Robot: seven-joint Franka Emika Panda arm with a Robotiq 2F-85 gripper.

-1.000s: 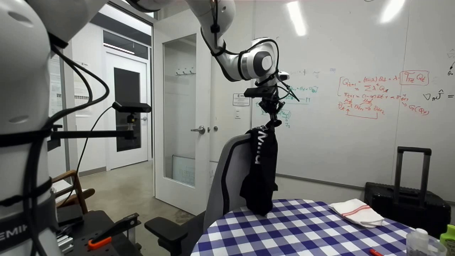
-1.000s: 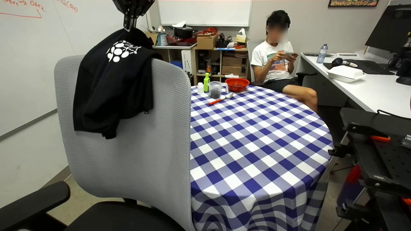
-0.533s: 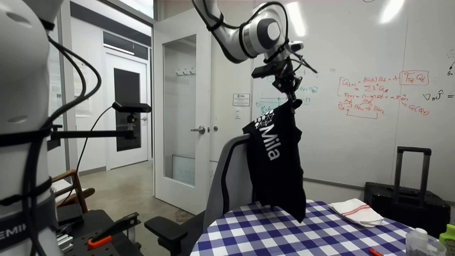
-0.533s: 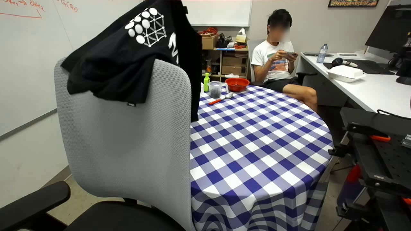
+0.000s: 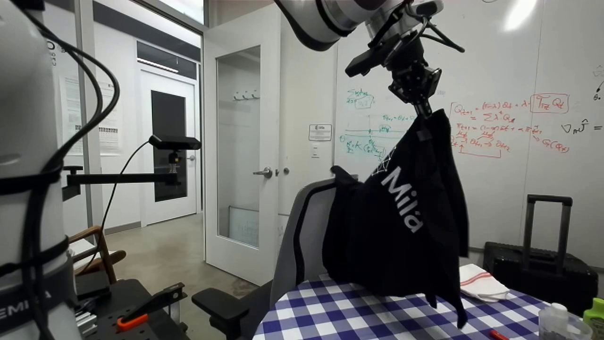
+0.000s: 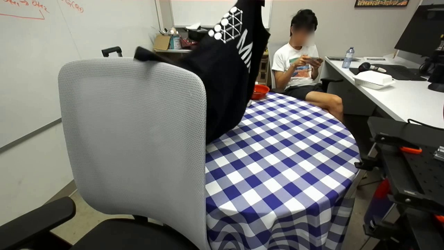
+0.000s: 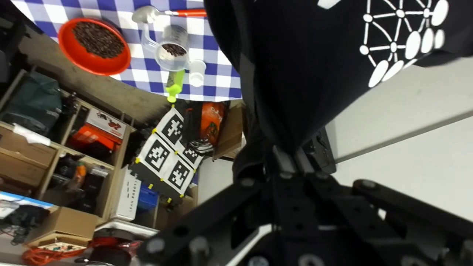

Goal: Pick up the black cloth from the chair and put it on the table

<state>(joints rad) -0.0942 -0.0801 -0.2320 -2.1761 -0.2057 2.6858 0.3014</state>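
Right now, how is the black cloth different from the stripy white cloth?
The black cloth is white-lettered; the white cloth is red-striped. The black cloth hangs from the gripper; the white cloth lies on the table. The black cloth looks bigger than the partly hidden white cloth. Both are fabric.

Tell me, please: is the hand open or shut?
Shut on the black cloth: in an exterior view it hangs from the hand; in the wrist view, the fingers stand close together.

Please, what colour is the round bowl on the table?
The bowl is red, best seen in the wrist view.
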